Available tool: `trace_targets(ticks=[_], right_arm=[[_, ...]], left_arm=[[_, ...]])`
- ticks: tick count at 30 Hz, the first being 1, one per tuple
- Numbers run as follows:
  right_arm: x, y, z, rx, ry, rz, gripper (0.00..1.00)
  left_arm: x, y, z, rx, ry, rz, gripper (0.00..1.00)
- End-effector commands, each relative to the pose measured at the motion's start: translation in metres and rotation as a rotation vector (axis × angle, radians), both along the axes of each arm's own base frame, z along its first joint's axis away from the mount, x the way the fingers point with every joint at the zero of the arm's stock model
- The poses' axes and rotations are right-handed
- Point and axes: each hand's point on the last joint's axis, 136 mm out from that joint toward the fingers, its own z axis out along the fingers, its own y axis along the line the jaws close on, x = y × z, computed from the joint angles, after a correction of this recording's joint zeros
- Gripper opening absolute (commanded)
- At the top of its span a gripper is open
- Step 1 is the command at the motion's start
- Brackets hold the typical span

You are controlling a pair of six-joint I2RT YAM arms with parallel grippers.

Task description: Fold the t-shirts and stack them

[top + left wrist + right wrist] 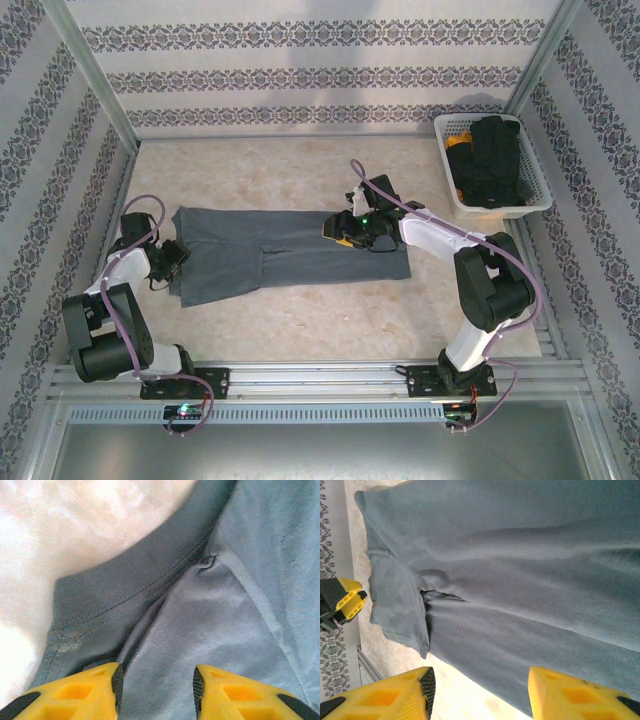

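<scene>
One slate blue-grey t-shirt lies flat across the table, folded lengthwise into a long band. My left gripper sits at its left end. In the left wrist view the left gripper is open, its yellow fingers apart over the t-shirt just beside the ribbed collar, and nothing is pinched. My right gripper hovers over the shirt's right part. In the right wrist view the right gripper is open and empty above the t-shirt, near its front edge.
A white plastic basket holding dark cloth stands at the back right corner. Patterned walls and metal posts close in the table on three sides. Bare tabletop lies in front of and behind the shirt.
</scene>
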Motion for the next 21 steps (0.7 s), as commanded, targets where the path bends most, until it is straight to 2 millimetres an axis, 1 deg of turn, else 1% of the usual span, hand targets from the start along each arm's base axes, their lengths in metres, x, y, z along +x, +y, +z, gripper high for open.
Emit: trace_targets(ticks=[1, 5, 9, 13, 15, 19, 21], right_arm=[[0.001, 0.001, -0.002, 0.017, 0.008, 0.005, 0.53], [0.002, 0.002, -0.002, 0.015, 0.011, 0.006, 0.53], [0.001, 0.001, -0.002, 0.013, 0.012, 0.007, 0.53], [0.001, 0.001, -0.002, 0.012, 0.011, 0.008, 0.53], [-0.001, 0.000, -0.002, 0.011, 0.013, 0.005, 0.53], [-0.001, 0.000, -0.003, 0.014, 0.014, 0.002, 0.53], [-0.001, 0.000, -0.003, 0.016, 0.013, 0.004, 0.53]], left_arm=[[-0.010, -0.005, -0.002, -0.032, 0.014, 0.015, 0.43], [-0.012, -0.010, -0.017, -0.063, 0.040, 0.001, 0.44], [-0.011, -0.004, -0.029, -0.040, 0.066, 0.002, 0.43], [-0.006, 0.005, -0.029, 0.001, 0.080, -0.010, 0.44], [-0.005, 0.005, -0.028, 0.004, 0.080, -0.021, 0.43], [-0.008, 0.003, -0.033, -0.003, 0.093, -0.028, 0.42], [-0.010, 0.005, -0.031, 0.014, 0.094, -0.026, 0.41]])
